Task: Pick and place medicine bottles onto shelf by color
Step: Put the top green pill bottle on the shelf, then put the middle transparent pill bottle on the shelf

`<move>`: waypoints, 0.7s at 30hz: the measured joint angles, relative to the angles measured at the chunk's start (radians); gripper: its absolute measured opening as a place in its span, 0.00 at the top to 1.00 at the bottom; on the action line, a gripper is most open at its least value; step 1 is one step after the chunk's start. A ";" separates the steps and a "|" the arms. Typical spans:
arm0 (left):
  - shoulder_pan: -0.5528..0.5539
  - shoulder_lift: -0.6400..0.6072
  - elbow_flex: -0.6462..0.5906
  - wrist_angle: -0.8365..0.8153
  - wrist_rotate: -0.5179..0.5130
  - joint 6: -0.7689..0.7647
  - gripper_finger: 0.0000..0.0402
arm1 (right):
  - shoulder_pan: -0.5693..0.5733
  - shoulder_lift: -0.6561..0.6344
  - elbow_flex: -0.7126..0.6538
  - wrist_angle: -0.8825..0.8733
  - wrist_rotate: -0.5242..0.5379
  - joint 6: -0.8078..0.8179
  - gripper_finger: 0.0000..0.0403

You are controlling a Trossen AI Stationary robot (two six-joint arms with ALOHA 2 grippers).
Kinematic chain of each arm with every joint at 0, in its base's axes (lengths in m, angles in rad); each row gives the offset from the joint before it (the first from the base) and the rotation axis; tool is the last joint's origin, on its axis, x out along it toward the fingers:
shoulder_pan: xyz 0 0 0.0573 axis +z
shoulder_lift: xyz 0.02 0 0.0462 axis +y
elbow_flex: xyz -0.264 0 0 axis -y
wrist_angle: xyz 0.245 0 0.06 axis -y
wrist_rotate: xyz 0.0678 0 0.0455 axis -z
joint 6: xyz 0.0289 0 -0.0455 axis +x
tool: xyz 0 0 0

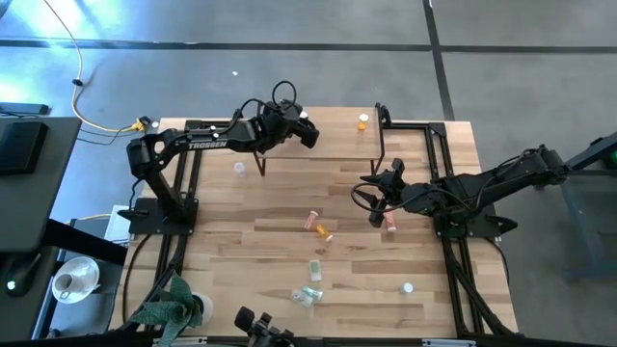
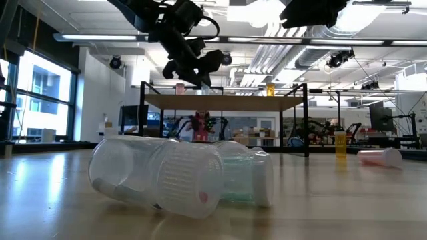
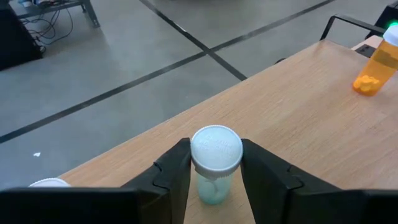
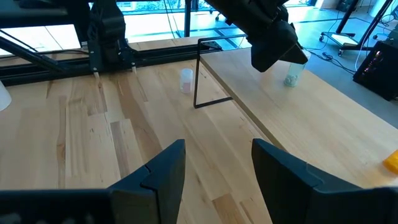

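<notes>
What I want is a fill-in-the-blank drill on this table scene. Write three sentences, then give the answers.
1. The left gripper is closed on a bottle with a white cap and a pale ___ body.
2. The orange bottle farther along the shelf stands ___ rather than lying on its side.
3. The right gripper hangs over the table with its fingers ___ and nothing between them.

Answers: green; upright; open

Pale green bottle (image 3: pixel 215 168) (white cap)
</notes>
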 joint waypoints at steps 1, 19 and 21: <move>0.000 0.000 0.000 0.001 0.000 0.001 0.69 | 0.000 0.000 0.000 0.000 0.000 0.000 0.56; 0.000 -0.003 0.021 0.023 0.000 0.019 0.50 | 0.000 0.000 0.000 -0.002 0.000 -0.003 0.56; 0.000 -0.005 0.042 0.017 0.017 0.019 0.49 | 0.000 0.000 0.000 -0.004 0.000 -0.003 0.56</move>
